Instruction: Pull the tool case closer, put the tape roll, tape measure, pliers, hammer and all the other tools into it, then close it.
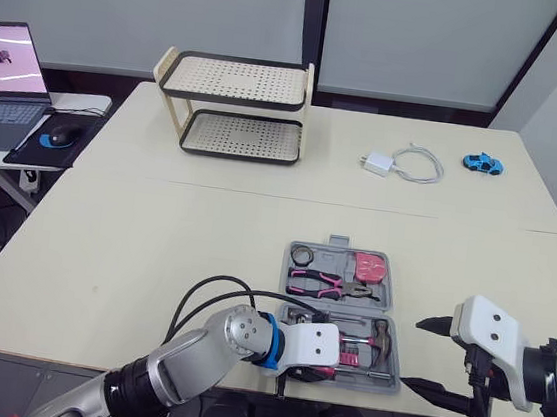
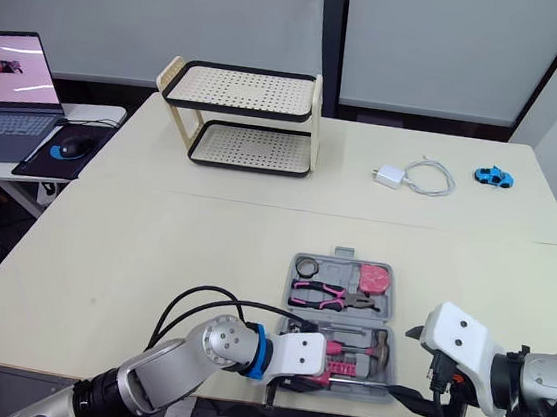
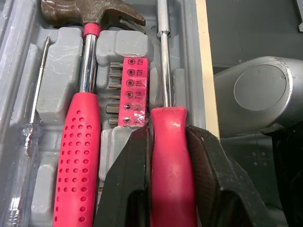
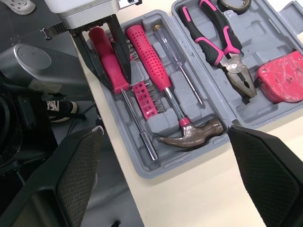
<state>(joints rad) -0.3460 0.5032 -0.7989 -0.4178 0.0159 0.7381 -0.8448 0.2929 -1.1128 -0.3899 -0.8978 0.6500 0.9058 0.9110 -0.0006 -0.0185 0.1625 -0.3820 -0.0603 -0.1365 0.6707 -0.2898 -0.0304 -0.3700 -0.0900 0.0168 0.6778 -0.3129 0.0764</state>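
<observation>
Plainly, the case [image 3: 57,90] lies open at the near edge of the table [image 1: 152,255], close in front of the robot, so pulling it in looks done. Its far half holds the tape roll [image 1: 301,255], pliers [image 4: 220,42] and tape measure [image 4: 281,78], each in its moulded bed. The near half holds the hammer [image 3: 83,118], a slim screwdriver [image 4: 177,64], a bit strip [image 3: 132,90] and the red driver [image 3: 170,161]. The left gripper [image 3: 168,137] is clamped on the driver's handle, one finger on each side. That grip probably keeps the shaft in line with its groove while the tool is seated along the case's near wall. It seems to be the last tool, so letting go and shutting the lid would be what is left. The right gripper [image 1: 415,355] hangs just beside the case's right end, apart from it, fingers spread wide and holding nothing. I judge it is waiting there to steady the case or swing the lid over. Well beyond stand a rack [image 1: 237,113], a charger [image 1: 377,162] and a toy car [image 1: 484,164], none in the way.
</observation>
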